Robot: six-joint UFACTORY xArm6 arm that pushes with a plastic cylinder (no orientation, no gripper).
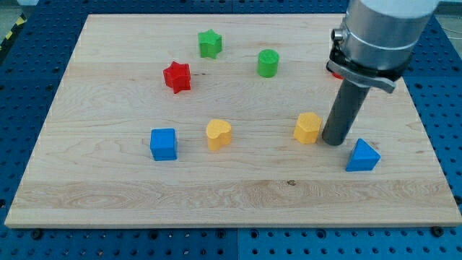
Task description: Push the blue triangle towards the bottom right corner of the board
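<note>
**Seven blocks on the board, tip set between yellow piece and blue triangle**

Seven small coloured blocks show on the pale wooden board (pixel 144 195), which lies on a blue perforated table (pixel 447 108). The arm carries no jaws, so it has hold of nothing; it ends in a straight dark rod (pixel 345 108) hung from a grey cylindrical housing (pixel 382 29) at the view's top right.

My tip (pixel 333 141) rests on the board on the view's right side. It stands just beside the yellow hexagonal block (pixel 308 127), on that block's right; whether the two touch cannot be told. The blue triangle (pixel 362 155) — the task's piece — lies just below and to the right of the tip, near it, with a thin strip of board visible between them. The triangle sits on the right part of the board, somewhat above the bottom edge and short of the bottom right corner.

Elsewhere, well apart from the tip:
- a yellow heart-shaped block (pixel 218 133), near the middle
- a blue cube (pixel 163 144), to the left of the heart
- a red star-shaped block (pixel 177 76), upper left
- a green star-shaped block (pixel 210 44), near the top edge
- a green cylinder (pixel 268 63), right of the green star

A sliver of red (pixel 333 71) shows behind the housing — shape not discernible.
</note>
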